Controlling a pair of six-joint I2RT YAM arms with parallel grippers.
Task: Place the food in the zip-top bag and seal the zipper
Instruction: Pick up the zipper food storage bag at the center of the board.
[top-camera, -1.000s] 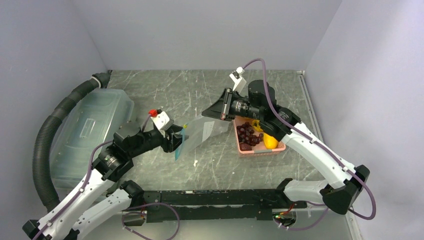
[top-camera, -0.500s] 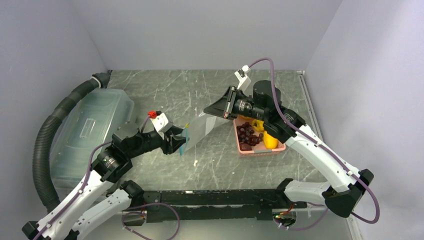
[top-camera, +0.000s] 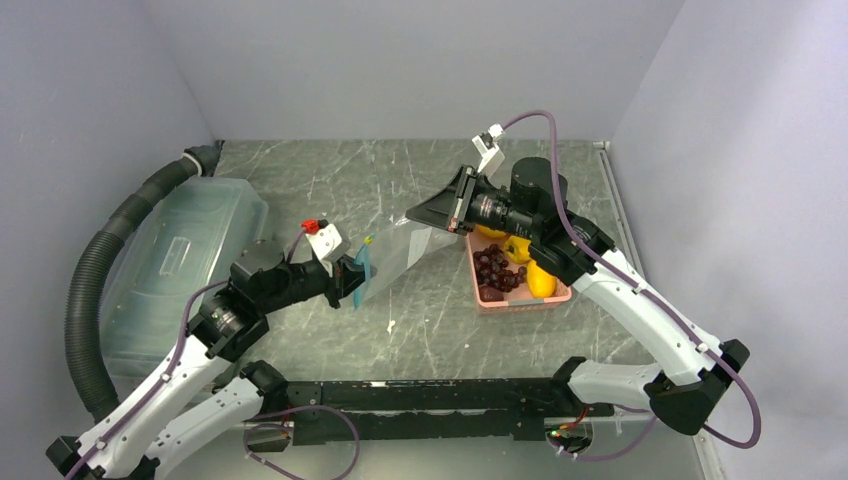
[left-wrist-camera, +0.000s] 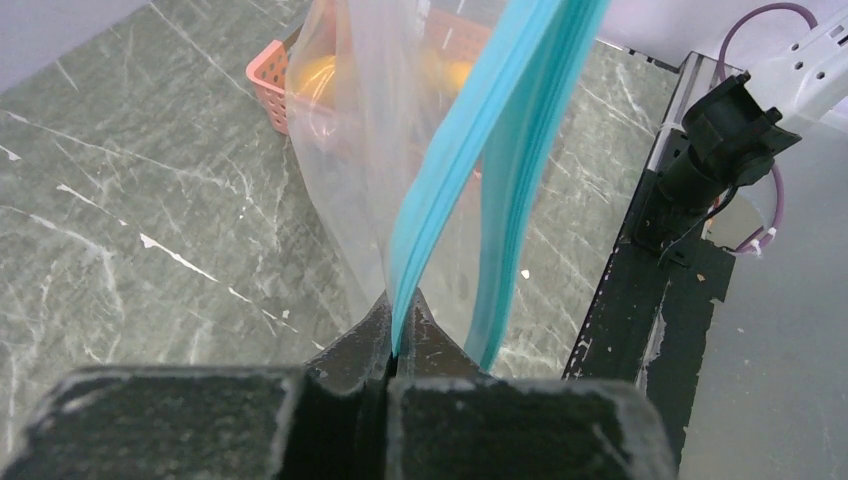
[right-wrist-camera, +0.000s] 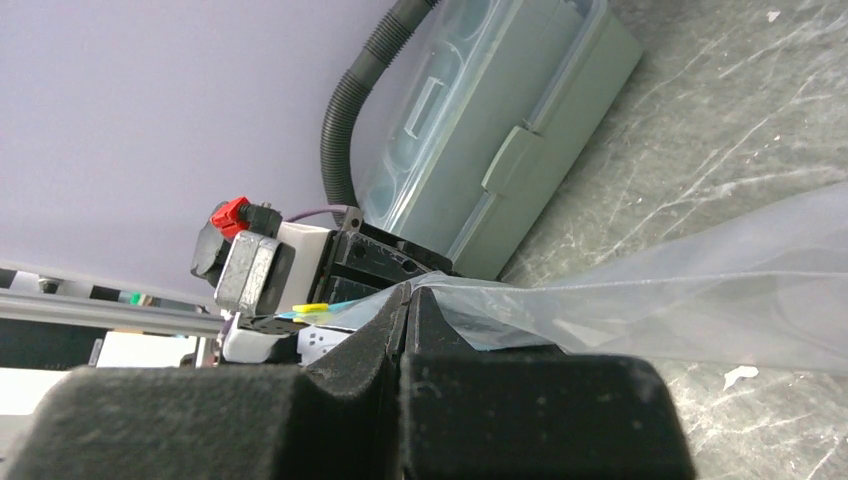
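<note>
The clear zip-top bag (top-camera: 402, 252) hangs stretched between my two grippers above the table. My left gripper (top-camera: 352, 276) is shut on the teal zipper (top-camera: 364, 268) at the bag's mouth. In the left wrist view the left gripper (left-wrist-camera: 400, 312) pinches one teal zipper (left-wrist-camera: 470, 130) strip, and the second strip hangs free beside it. My right gripper (top-camera: 424, 214) is shut on the bag's side edge, also seen in the right wrist view (right-wrist-camera: 408, 296). The food lies in the pink basket (top-camera: 520, 299): a purple grape bunch (top-camera: 497, 270) and yellow pieces (top-camera: 540, 283).
A large translucent lidded bin (top-camera: 180, 270) and a black corrugated hose (top-camera: 90, 290) stand at the left. The basket sits just right of the bag, under my right arm. A black rail (top-camera: 420, 395) runs along the near edge. Grey walls enclose the table.
The right gripper has shifted slightly up with the bag still held. The bag's mouth end sits about as high and as far from the near edge as before.
</note>
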